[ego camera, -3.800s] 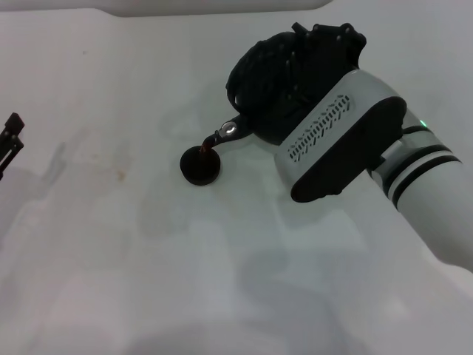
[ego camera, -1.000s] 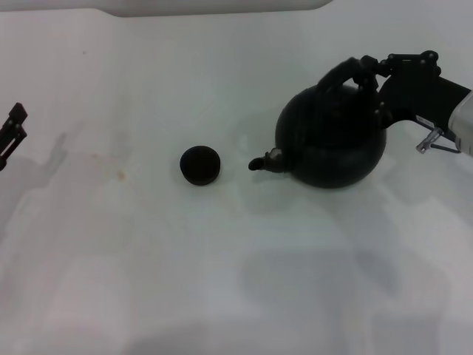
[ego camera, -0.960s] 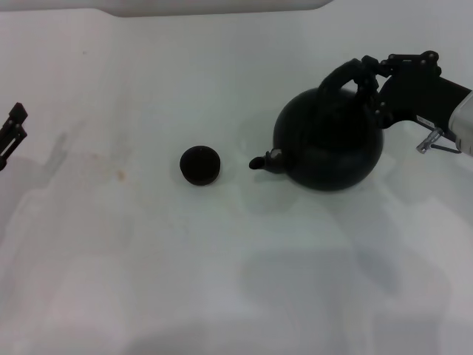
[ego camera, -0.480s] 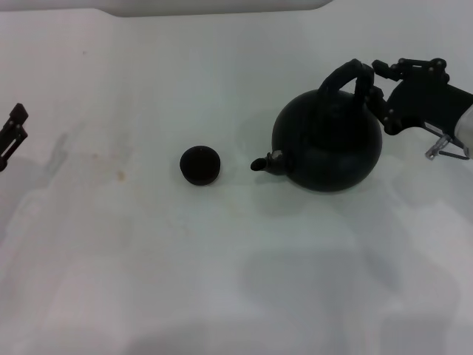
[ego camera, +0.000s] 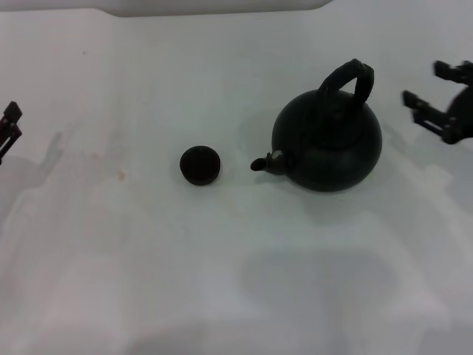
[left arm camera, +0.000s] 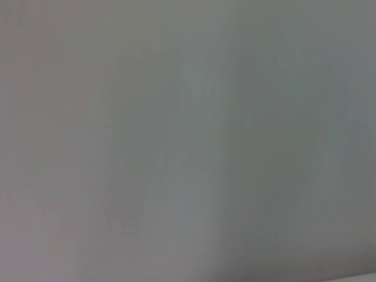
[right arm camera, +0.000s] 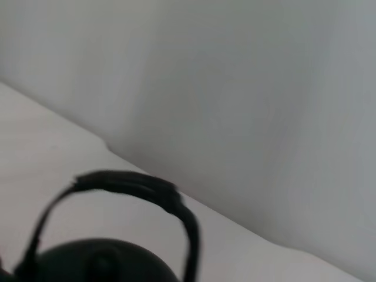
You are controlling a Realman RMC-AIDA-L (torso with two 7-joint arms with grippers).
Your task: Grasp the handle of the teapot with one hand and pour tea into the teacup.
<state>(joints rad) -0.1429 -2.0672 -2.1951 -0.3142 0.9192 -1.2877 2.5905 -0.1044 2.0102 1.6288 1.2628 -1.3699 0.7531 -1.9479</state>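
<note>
The teapot [ego camera: 329,144] stands upright on the white table, right of centre, its short spout [ego camera: 266,162] pointing left at the teacup [ego camera: 200,164]. The cup sits apart from the spout, a small gap between them. The arched handle [ego camera: 347,78] stands free over the pot. My right gripper [ego camera: 434,95] is open and empty at the right edge, clear of the handle. In the right wrist view the handle [right arm camera: 138,189] and the pot's top [right arm camera: 94,261] show below. My left gripper [ego camera: 9,127] is parked at the far left edge.
The white table [ego camera: 222,281] spreads around both objects. A white raised edge [ego camera: 222,6] runs along the back. The left wrist view shows only a plain grey surface.
The right gripper has let go of the handle and drawn back to the right. The teapot, tilted over the cup several seconds ago, now stands upright on the table.
</note>
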